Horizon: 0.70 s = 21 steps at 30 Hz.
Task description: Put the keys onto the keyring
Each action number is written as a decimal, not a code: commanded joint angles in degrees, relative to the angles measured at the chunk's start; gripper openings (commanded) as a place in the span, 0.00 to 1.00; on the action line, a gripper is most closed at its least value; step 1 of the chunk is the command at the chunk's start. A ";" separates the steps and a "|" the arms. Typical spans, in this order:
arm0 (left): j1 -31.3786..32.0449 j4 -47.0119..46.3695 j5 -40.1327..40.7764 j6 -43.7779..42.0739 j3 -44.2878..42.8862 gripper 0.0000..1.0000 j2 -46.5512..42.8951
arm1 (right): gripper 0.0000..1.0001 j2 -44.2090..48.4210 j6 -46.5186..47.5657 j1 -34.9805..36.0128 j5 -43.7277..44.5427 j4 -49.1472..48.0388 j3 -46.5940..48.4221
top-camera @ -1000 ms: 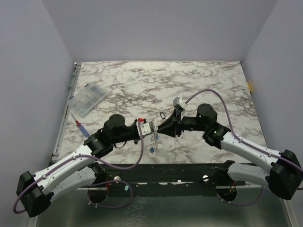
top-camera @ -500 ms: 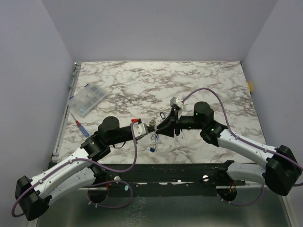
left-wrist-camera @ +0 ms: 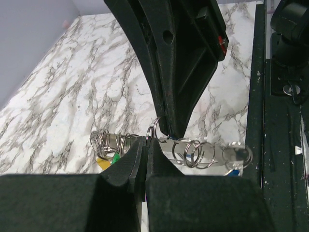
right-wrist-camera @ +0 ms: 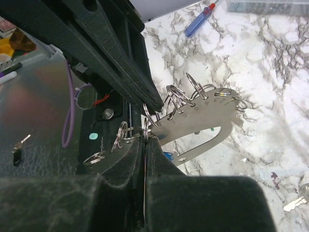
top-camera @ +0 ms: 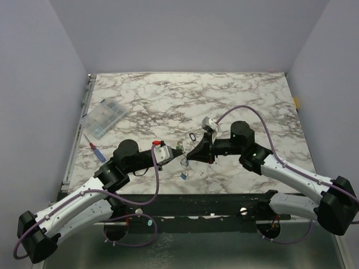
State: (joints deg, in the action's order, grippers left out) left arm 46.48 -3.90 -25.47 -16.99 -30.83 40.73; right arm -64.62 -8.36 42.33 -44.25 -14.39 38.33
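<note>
Two end effectors, left [left-wrist-camera: 146, 144] and right [right-wrist-camera: 145, 140], one clear compartment box [top-camera: 102, 118], one blue-handled tool [top-camera: 96, 151], one ring-hung metal plate [right-wrist-camera: 203, 118].

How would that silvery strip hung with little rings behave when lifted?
The strip looks like thin flat metal, so it is probably stiff and light. Its rings sit loosely through holes, so they would likely swing and jingle. Its smooth shiny face may be slippery to grip.

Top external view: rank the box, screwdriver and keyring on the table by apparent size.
1. box
2. screwdriver
3. keyring, far the smallest

All three lie on the table, so nearness hardly skews this.
</note>
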 commanded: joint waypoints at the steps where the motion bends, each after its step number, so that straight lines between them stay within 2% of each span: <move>1: -0.25 -2.86 -1.42 0.22 0.50 0.00 -1.18 | 0.01 3.64 1.94 0.36 1.67 2.34 2.23; 11: -0.25 -3.93 -3.74 1.18 0.87 0.00 0.02 | 0.01 4.52 3.25 1.02 -0.49 2.66 3.28; 13: -0.24 -4.62 -3.06 1.96 0.94 0.03 -0.16 | 0.01 4.31 3.33 1.07 -0.66 2.75 3.33; 15: -0.26 -5.22 -2.02 2.52 1.07 0.12 -0.72 | 0.01 4.21 3.43 1.16 -0.83 3.00 3.32; 19: -0.23 -5.28 2.21 3.67 1.21 0.41 -2.29 | 0.01 4.68 3.45 1.18 -1.31 3.31 3.24; 21: -0.25 -4.86 4.67 4.67 0.86 0.51 -3.30 | 0.01 4.89 3.52 1.24 -1.45 3.36 3.15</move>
State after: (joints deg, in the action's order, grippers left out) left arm 46.46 -7.31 -25.47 -14.59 -30.09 39.75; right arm -60.42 -5.67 43.18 -43.83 -10.52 39.48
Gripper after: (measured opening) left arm 0.419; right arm 0.033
